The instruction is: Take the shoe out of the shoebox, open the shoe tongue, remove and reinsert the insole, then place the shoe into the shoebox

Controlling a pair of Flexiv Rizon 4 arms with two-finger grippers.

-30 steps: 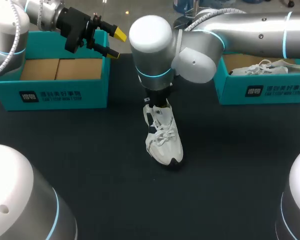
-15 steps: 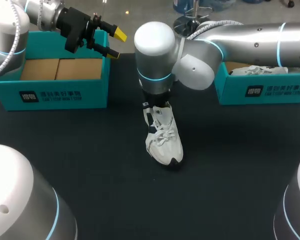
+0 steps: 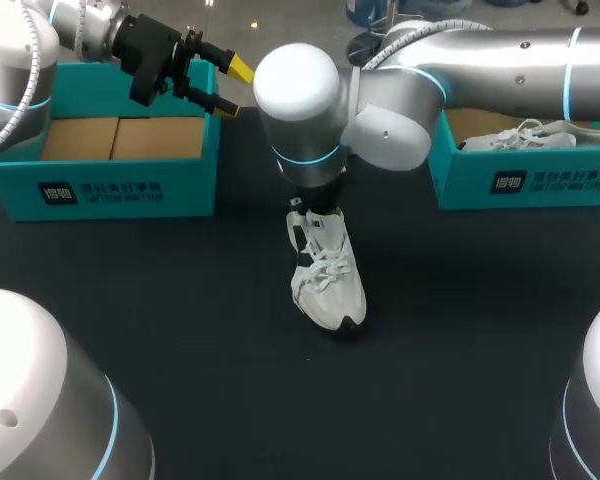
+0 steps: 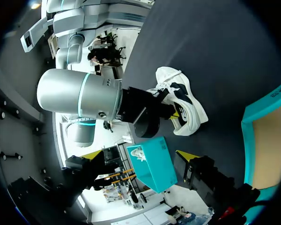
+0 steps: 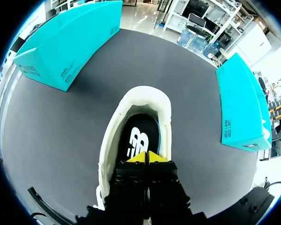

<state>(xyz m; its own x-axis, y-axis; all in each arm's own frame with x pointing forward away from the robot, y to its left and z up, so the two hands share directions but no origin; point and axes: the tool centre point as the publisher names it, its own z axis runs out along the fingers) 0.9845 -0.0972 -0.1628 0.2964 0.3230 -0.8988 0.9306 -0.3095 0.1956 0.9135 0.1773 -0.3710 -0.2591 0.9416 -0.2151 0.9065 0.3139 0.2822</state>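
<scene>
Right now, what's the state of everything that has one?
Shoe: upright on table, outside both boxes.
Insole: seated in the shoe.
Left box: open, empty.
Right box: open, another shoe inside.
Left pincer: open, holding nothing.
Right pincer: shut, tips over the shoe's opening.

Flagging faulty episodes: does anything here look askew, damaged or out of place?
Nothing stands out. The white shoe stands upright on the table, the right hand shut over its insole; left shoebox and right shoebox look intact.
</scene>
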